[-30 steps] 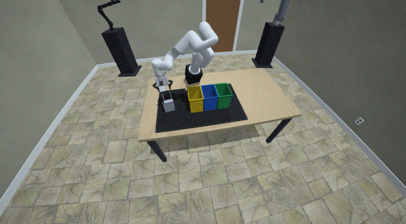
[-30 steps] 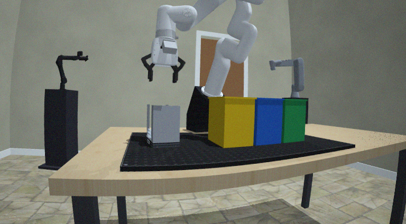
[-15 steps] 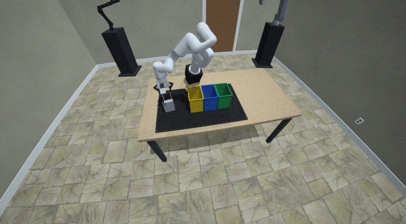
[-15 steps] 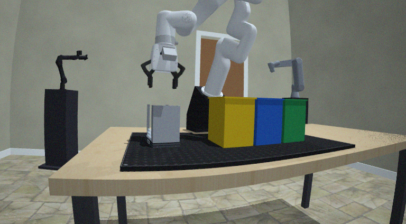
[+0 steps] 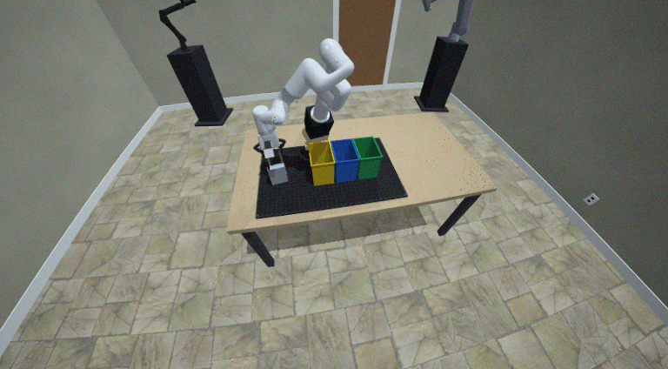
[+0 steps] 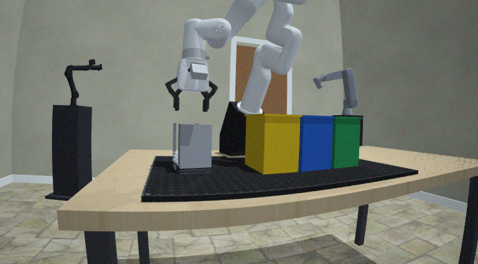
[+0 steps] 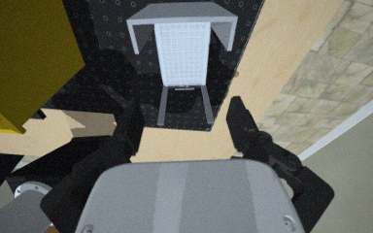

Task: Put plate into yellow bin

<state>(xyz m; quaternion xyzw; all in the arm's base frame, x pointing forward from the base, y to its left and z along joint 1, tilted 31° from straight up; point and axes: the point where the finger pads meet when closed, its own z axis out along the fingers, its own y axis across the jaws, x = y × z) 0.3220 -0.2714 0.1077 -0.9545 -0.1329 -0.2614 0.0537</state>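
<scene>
The grey stack rack K1 (image 6: 192, 145) stands on the black mat left of the bins; it also shows in the top view (image 5: 277, 171) and in the wrist view (image 7: 182, 29). The upper white 96-well plate (image 7: 183, 53) lies inside the rack. The lower plate is hidden. My gripper (image 6: 191, 104) is open and empty, hanging a short way above the rack; its fingers show in the wrist view (image 7: 186, 127). The yellow bin (image 6: 272, 142) stands to the right of the rack, upright; it also shows in the top view (image 5: 321, 162).
A blue bin (image 6: 316, 142) and a green bin (image 6: 346, 140) stand in a row touching the yellow one. The arm's black base (image 6: 232, 132) sits behind the rack and bins. The table's left edge is close to the rack.
</scene>
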